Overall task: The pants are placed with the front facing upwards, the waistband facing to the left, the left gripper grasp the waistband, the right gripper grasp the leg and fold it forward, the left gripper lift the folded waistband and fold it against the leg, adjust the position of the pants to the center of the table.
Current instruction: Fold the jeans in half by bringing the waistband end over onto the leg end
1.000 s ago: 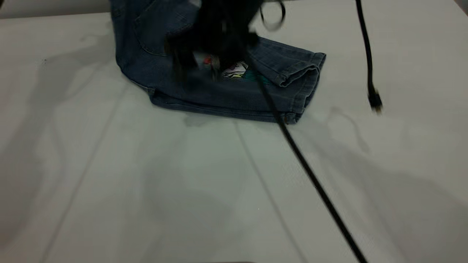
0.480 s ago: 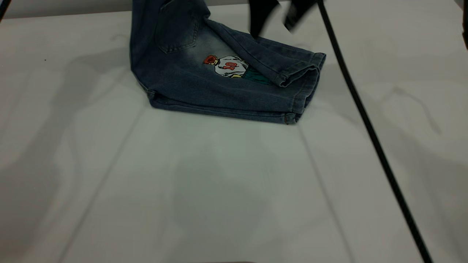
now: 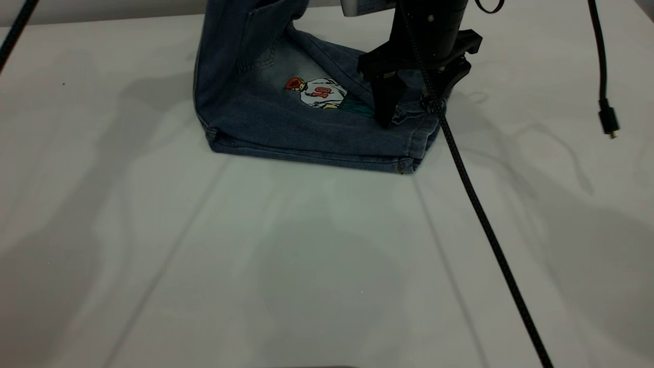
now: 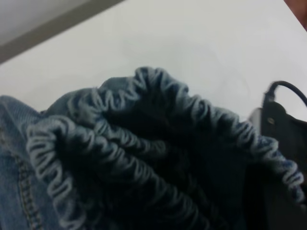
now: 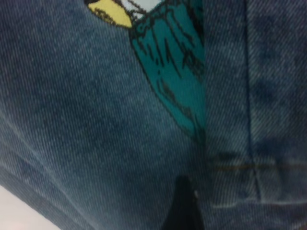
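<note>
The blue denim pants [image 3: 306, 128] lie folded on the white table [image 3: 153, 245], cartoon print [image 3: 317, 92] facing up. Their waistband end rises steeply out of the exterior view's top edge. The left wrist view shows the ruffled waistband [image 4: 144, 110] bunched close against my left gripper, which is shut on it and out of the exterior view. My right gripper [image 3: 411, 110] stands open over the leg hem [image 3: 419, 133], one finger [image 3: 386, 110] pressing on the denim beside the print. That fingertip [image 5: 184, 206] touches the cloth by the hem stitching.
A thick braided cable [image 3: 485, 220] runs from the right gripper across the table to the front right. A thinner cable with a plug [image 3: 608, 122] dangles at the far right. Another black cable [image 3: 15, 30] crosses the top left corner.
The right gripper has come down from above onto the leg hem. The lifted waistband end has shifted to the right and stands steeper.
</note>
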Controlling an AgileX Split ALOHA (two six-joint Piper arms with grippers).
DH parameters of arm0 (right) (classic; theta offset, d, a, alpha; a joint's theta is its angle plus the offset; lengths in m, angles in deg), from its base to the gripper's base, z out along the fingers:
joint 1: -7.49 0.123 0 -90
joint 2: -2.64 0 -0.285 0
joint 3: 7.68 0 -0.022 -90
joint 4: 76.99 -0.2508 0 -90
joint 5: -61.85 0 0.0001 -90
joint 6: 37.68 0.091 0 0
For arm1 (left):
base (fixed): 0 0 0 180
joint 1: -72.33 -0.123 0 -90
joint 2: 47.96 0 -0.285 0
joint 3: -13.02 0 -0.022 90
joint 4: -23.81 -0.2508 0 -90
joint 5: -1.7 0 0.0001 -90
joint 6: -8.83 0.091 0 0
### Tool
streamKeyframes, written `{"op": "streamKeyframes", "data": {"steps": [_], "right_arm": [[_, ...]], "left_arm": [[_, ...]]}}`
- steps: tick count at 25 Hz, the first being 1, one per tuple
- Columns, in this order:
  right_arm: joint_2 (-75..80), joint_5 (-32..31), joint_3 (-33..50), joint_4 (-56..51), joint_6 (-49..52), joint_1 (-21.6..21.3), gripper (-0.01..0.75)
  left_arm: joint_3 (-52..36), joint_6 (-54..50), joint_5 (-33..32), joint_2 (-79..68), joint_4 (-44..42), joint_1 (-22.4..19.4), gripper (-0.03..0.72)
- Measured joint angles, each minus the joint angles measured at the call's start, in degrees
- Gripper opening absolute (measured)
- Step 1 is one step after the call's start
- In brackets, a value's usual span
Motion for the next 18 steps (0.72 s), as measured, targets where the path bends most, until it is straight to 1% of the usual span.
{"op": "streamKeyframes", "data": {"steps": [6,10,14,18], "right_arm": [[-0.5,1.67,-0.6,2.34,0.65,0.0,0.506],[-2.58,-0.65,-3.52,6.64,2.18,-0.94,0.506],[-6.29,-3.15,-5.91,7.5,3.08,-4.06,0.506],[-8.62,-3.89,-7.49,7.07,3.74,-8.37,0.506]], "left_arm": [[0.0,0.05,-2.13,0.0,-0.05,1.75,0.026],[0.0,0.05,-3.24,0.0,-0.16,1.94,0.026],[0.0,0.05,-3.73,0.13,-0.22,1.97,0.026],[0.0,0.05,-3.8,0.44,-0.95,3.43,0.026]]}}
